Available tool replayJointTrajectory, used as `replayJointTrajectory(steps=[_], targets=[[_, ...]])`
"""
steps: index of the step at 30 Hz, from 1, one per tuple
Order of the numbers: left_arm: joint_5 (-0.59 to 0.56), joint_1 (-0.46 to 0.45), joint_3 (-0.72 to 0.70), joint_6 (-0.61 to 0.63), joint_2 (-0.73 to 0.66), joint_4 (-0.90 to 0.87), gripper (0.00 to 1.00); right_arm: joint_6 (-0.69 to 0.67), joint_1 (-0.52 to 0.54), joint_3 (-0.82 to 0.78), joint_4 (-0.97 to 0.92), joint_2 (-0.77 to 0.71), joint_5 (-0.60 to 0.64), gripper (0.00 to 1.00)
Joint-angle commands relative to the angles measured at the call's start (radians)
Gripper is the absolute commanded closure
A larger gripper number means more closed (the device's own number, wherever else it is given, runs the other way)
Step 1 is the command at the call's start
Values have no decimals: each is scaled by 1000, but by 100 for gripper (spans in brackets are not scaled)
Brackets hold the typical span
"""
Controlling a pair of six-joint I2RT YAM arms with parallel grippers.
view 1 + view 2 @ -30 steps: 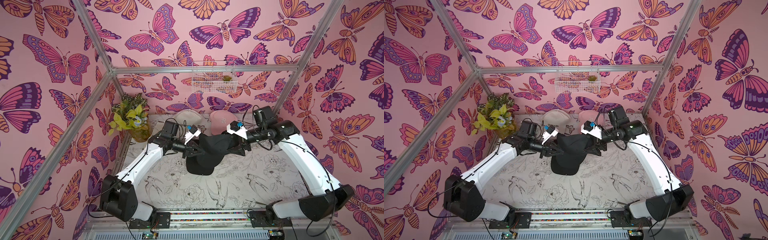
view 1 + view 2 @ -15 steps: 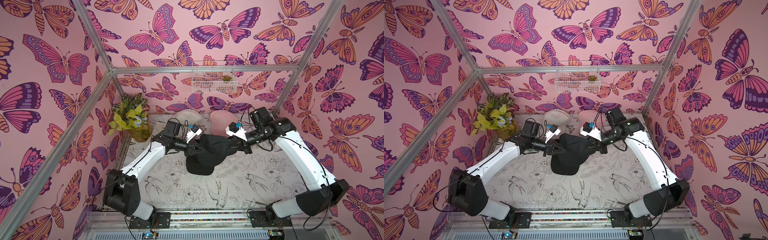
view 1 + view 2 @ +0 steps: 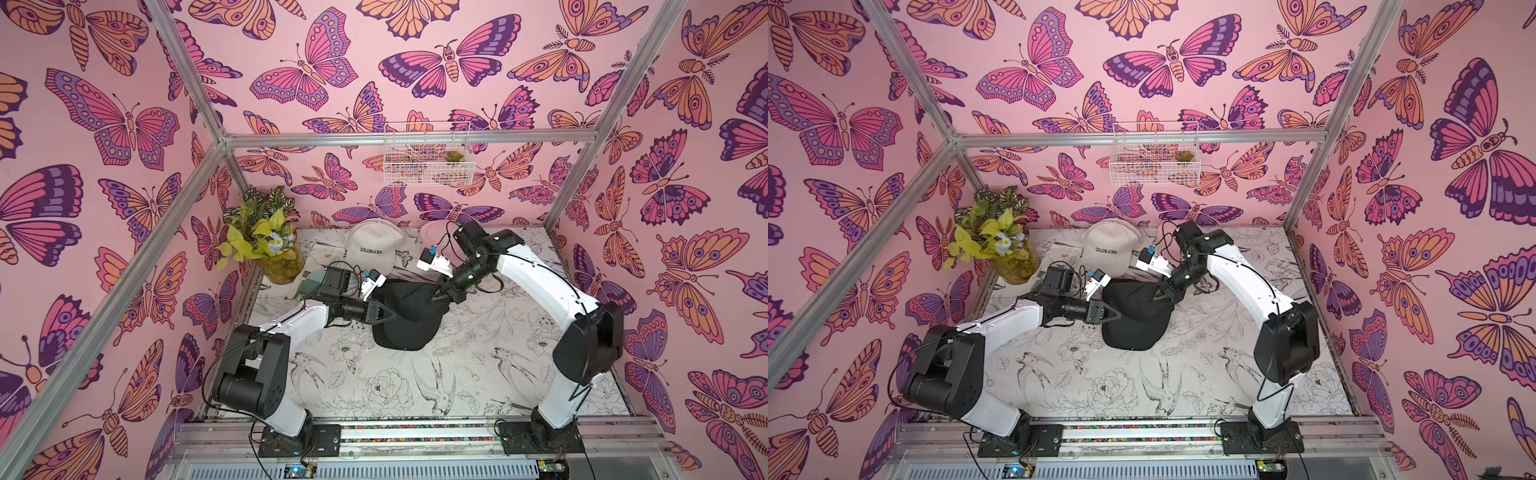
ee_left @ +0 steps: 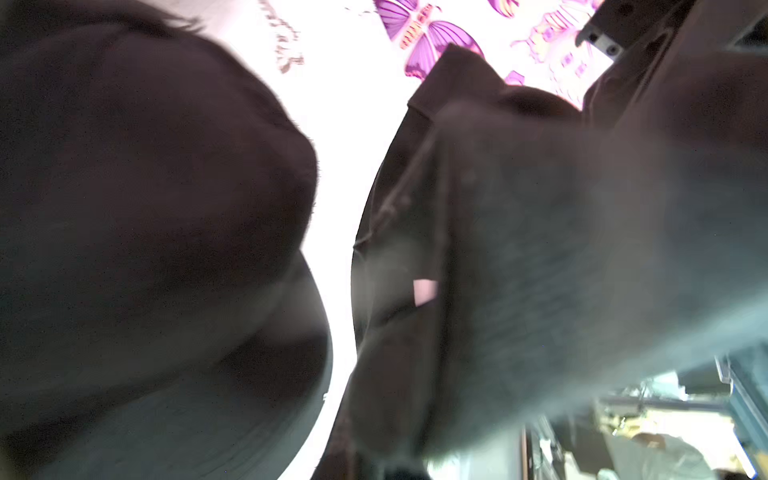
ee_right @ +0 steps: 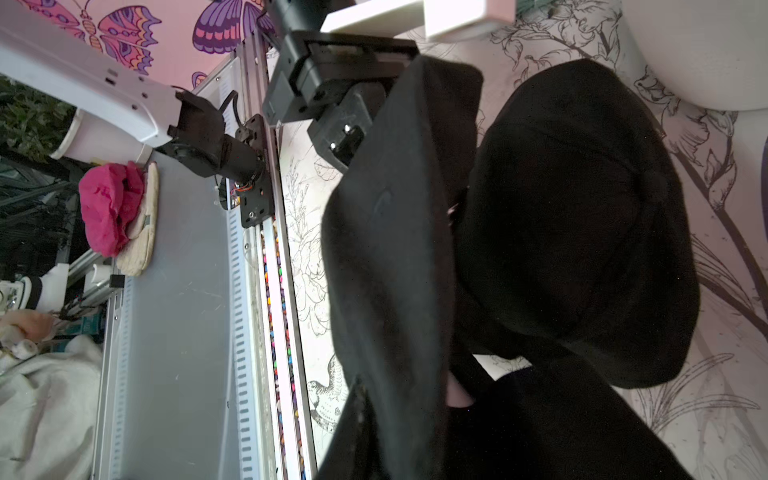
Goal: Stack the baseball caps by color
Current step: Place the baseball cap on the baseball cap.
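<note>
A black cap (image 3: pixel 415 303) (image 3: pixel 1142 309) hangs just over another black cap (image 3: pixel 401 338) (image 3: pixel 1131 338) that lies mid-table. My left gripper (image 3: pixel 386 316) (image 3: pixel 1116 316) is shut on its left edge. My right gripper (image 3: pixel 437 296) (image 3: pixel 1158 296) is shut on its far right side. The right wrist view shows the held black fabric (image 5: pixel 390 257), the crown of the black cap (image 5: pixel 582 232) beyond it and the left gripper (image 5: pixel 345 137) on its edge. A cream "COLORADO" cap (image 3: pixel 374 245) (image 3: pixel 1111 247) sits at the back. A pink cap (image 3: pixel 432 227) peeks out behind the right arm.
A potted plant (image 3: pixel 262 245) stands in the back left corner, with a teal brush (image 3: pixel 312 281) and a cloth beside it near the left wrist. A wire basket (image 3: pixel 426 158) hangs on the back wall. The left wrist view is filled by blurred dark fabric (image 4: pixel 540 249).
My right gripper has closed on the black cap and moved inward to the left. My left gripper has shifted toward the front with the cap's edge still in it.
</note>
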Motion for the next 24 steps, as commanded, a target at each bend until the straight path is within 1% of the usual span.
replayJointTrajectory(steps=[1, 3, 5, 8, 10, 11, 13, 15, 18, 23, 24], targets=[[-96, 22, -38, -26, 46, -19, 98, 74, 11, 100, -33, 33, -48, 100], [-91, 28, -47, -21, 63, -19, 97, 93, 16, 139, -49, 71, -45, 100], [-102, 33, -55, -12, 69, -19, 95, 104, 18, 170, -61, 99, -48, 98], [-116, 53, -60, 1, 74, -24, 90, 138, 18, 194, -57, 136, -37, 93], [-145, 61, -56, 10, 87, -38, 83, 177, 19, 205, -40, 160, -18, 89], [-164, 65, -52, 10, 96, -46, 78, 206, 18, 213, -29, 173, -9, 89], [-226, 67, -47, -11, 115, -50, 63, 295, 19, 221, 32, 196, -9, 89], [-257, 67, -44, -31, 129, -42, 54, 362, 26, 231, 83, 224, -33, 90], [-268, 67, -55, -54, 115, -19, 52, 380, 39, 245, 90, 268, 1, 85], [-268, 66, -78, -62, 80, -6, 52, 380, 47, 257, 118, 305, 27, 84], [-261, 67, -79, -60, 81, -6, 50, 368, 48, 257, 125, 308, 23, 84]])
